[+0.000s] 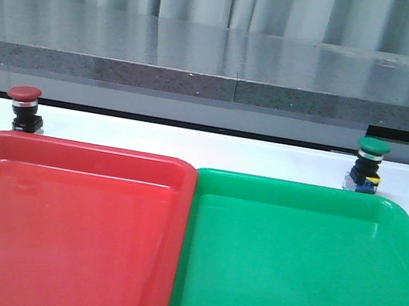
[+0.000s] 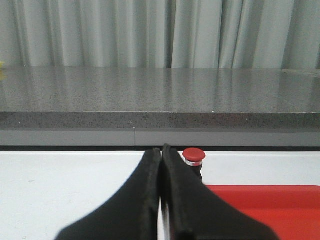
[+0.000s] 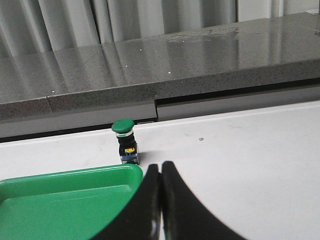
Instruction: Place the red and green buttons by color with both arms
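All I can see of my robot is the ends of its two claws. My left gripper (image 2: 161,165) is plain black, with a soft dull look and no shine. It has two fingers (image 2: 145,200) that are fat low down and get thin toward the tips, like a bird's beak. A thin pale line runs between them. My right gripper (image 3: 160,172) looks just the same: black, smooth and curved, with rounded tips. I can't spot any screws, cables, stickers or writing on either one. The arms themselves don't show up in my front camera
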Robot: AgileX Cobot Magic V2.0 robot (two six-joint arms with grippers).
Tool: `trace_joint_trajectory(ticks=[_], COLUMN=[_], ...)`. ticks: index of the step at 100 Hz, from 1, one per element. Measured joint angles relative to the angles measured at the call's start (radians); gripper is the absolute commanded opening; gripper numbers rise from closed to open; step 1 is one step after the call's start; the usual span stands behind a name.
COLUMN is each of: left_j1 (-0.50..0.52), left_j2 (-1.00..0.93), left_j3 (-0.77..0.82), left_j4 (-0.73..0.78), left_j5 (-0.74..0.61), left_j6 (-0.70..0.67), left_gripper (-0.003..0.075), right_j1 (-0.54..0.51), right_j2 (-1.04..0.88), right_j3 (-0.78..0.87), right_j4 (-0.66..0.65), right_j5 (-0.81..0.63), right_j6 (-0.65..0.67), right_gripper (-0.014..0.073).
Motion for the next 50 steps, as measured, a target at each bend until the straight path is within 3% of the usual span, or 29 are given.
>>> trace_joint_trajectory(ticks=[25, 50], left_j1=[0.0, 0.0], left_j2=[0.0, 0.024], left_j3=[-0.01, -0.183], left_j4=[0.0, 0.0], left_j5=[-0.028, 0.107], left_j6=[0.0, 0.0], left_gripper=[-0.0021, -0.002], right_j1=[0.0, 0.0], right_j2=[0.0, 0.0], right_j3=[0.0, 0.0], right_j4=[0.0, 0.0], right_j5=[0.0, 0.0], right_j6=[0.0, 0.0], right_gripper=[-0.0055, -0.0055])
